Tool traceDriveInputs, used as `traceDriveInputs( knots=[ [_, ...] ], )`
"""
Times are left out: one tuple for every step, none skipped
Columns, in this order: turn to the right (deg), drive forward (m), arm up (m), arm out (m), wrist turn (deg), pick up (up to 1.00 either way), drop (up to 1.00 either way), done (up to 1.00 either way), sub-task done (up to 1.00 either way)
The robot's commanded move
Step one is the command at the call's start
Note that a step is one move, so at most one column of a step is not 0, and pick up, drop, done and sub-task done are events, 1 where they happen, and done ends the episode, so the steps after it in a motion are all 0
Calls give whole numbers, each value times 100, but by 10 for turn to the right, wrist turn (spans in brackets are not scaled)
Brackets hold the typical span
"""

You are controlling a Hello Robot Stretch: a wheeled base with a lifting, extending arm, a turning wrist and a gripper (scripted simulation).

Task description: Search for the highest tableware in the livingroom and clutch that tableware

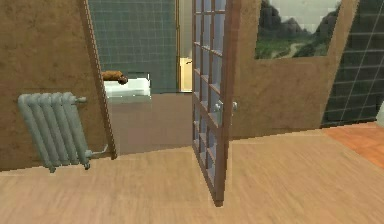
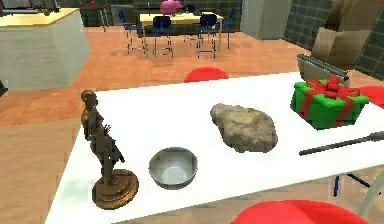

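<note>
— Bowl [image 2: 173,167], grey, metal-looking, round, mouth up. Standing on white table [image 2: 190,105], close to the table's edge at the arm side view's bottom.
— Neighbours?
— Bronze statue [image 2: 105,150] just beside, on the picture's left, apart from the rim. Lumpy tan rock [image 2: 243,127] up and to the right, near, not touching. Green gift box [image 2: 328,103] with red ribbon well apart, toward the right edge. Thin dark rod [image 2: 345,146] lying below it.
— Handling, as a guess?
— Probably stiff, light and thin-walled. Smooth sheen, so likely slippery on the curved outside. Not fragile if truly metal. Apt to skid on the smooth tabletop if nudged sideways.
— Where to take hold?
— No handle. Best by the rim: one finger inside, one outside, on the side facing away from the statue. Approach from above preferred, to avoid knocking the tall figure over.
— State of gripper?
— Cannot tell from these pictures.
— Highest tableware for certain?
— Unsettled. Judged a fair candidate, being tableware on a raised surface. Ahead, in the forward view: open glazed door [image 1: 212,100], radiator [image 1: 55,128] on a brown wall.
</note>
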Motion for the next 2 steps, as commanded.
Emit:
traceDriveInputs(
  knots=[
    [0,0,38,0,0,0,0,0,0],
    [0,0,0,16,0,0,0,0,0]
  ],
)
